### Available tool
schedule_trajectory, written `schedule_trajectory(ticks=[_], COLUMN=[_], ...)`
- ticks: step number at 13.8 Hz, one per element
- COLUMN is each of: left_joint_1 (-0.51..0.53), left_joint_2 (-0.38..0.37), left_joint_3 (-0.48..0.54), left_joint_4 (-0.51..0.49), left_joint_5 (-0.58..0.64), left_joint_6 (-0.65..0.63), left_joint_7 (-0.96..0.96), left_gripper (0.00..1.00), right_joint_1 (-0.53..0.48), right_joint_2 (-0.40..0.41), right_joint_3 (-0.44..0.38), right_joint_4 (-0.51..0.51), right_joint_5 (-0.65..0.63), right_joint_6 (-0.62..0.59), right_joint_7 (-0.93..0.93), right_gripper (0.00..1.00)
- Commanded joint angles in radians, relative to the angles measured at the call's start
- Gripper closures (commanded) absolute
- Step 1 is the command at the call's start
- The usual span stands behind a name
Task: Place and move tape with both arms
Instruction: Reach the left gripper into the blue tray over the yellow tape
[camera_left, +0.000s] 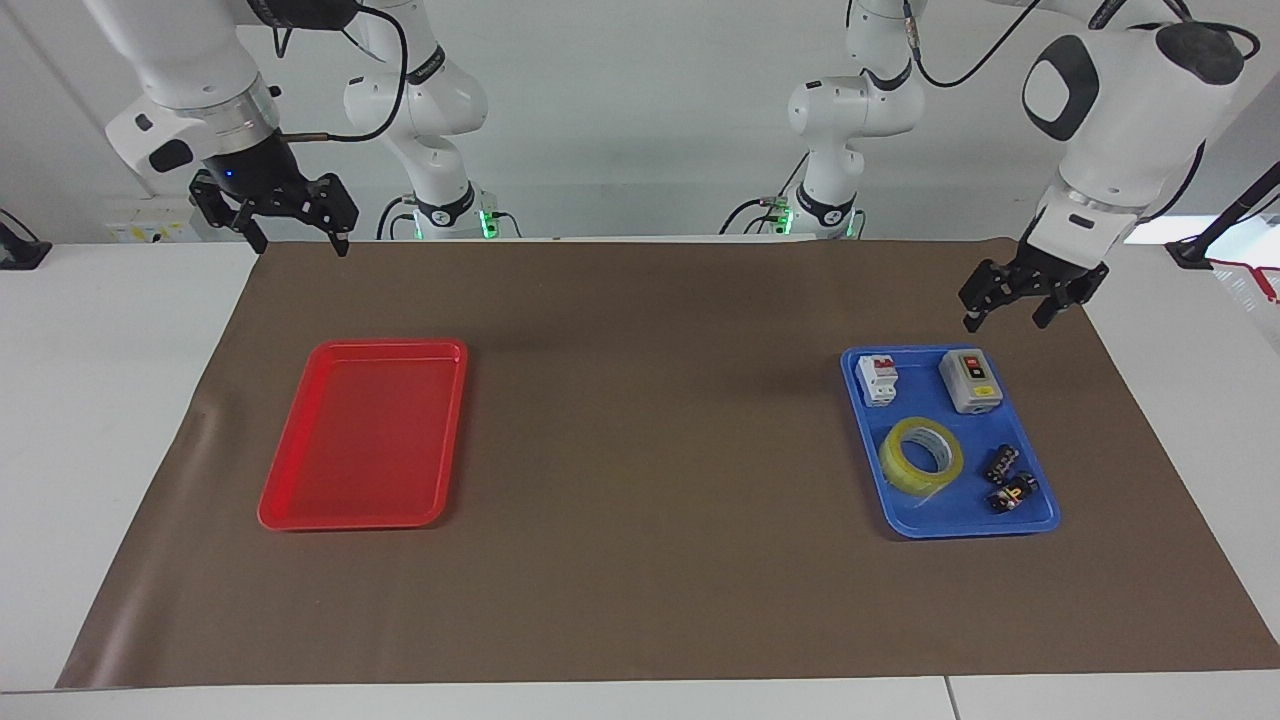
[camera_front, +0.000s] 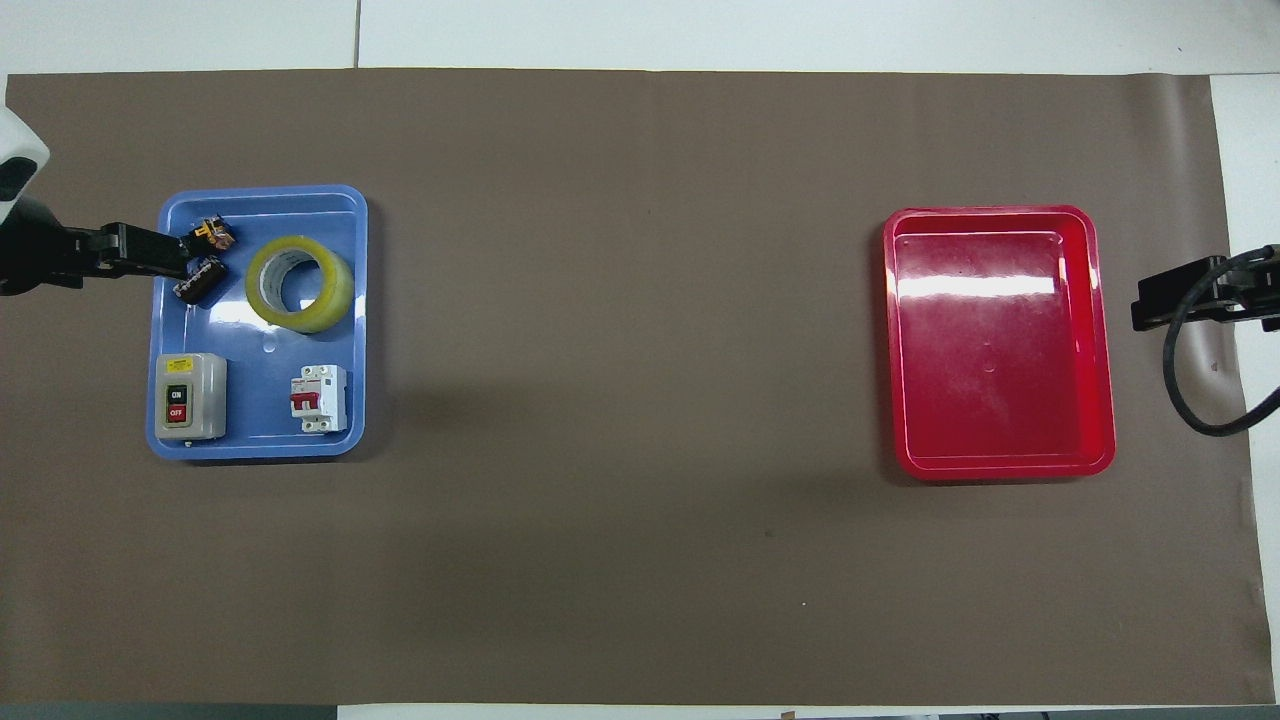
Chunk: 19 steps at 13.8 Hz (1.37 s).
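Tape: the ring-shaped roll of translucent yellow packing tape with a whitish core (camera_left: 922, 456) (camera_front: 299, 284) lies flat in the blue plastic tray, near its middle, touched by neither end effector.
Blue tray: the shallow blue plastic tray (camera_left: 1040, 521) (camera_front: 259, 443) sits on the brown paper sheet at the left arm's end of the bench.
Tray contents: seen in the overhead view with the tape as the clock centre, a grey ON/OFF switch box (camera_left: 970, 380) (camera_front: 189, 396) lies at about 7 o'clock, a white circuit breaker with a red lever (camera_left: 877, 379) (camera_front: 319, 398) at about 6 o'clock, and two small dark connector parts (camera_left: 1008, 479) (camera_front: 203, 263) at about 9 to 10 o'clock.
Left end effector: the black two-finger left end effector (camera_left: 1003, 316) (camera_front: 168, 256) hangs in the air with its fingers spread wide and nothing between them; it is over the edge of the blue tray and holds nothing.
Right end effector: the black two-finger right end effector (camera_left: 297, 242) (camera_front: 1136, 303) is raised over the edge of the brown sheet at the right arm's end, fingers spread wide, holding nothing; this arm waits.
Red tray: a shallow red plastic tray (camera_left: 300, 512) (camera_front: 1100, 340) rests on the sheet toward the right arm's end, well apart from the blue tray.
Sheet: the brown paper sheet (camera_left: 650, 420) (camera_front: 620, 300) covers most of the white bench (camera_left: 110, 340) (camera_front: 700, 30).
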Motion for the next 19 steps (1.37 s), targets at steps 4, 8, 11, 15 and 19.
schedule_trajectory(ticks=[4,8,11,15,19], left_joint_1=[0.003,0.016,0.020,0.019,0.019], left_joint_2=[0.153,0.200,0.237,0.251,0.251], left_joint_3=[0.014,0.015,0.015,0.014,0.014], left_joint_4=[-0.064,-0.154,-0.167,-0.223,-0.273], left_joint_5=[-0.018,-0.018,-0.018,-0.018,-0.018], left_joint_6=[0.244,0.440,0.479,0.529,0.563], left_joint_7=[0.014,0.015,0.015,0.009,0.002], left_gripper=[0.00,0.00,0.00,0.00,0.24], right_joint_1=[-0.013,-0.013,-0.013,-0.013,-0.013], right_joint_2=[-0.011,-0.011,-0.013,-0.013,-0.013], right_joint_3=[0.007,0.007,0.007,0.007,0.007], right_joint_4=[-0.018,-0.018,-0.018,-0.018,-0.018], right_joint_5=[0.004,0.004,0.004,0.004,0.004], right_joint_6=[0.018,0.018,0.018,0.018,0.018], right_joint_7=[0.003,0.003,0.003,0.003,0.003], right_gripper=[0.00,0.00,0.00,0.00,0.00])
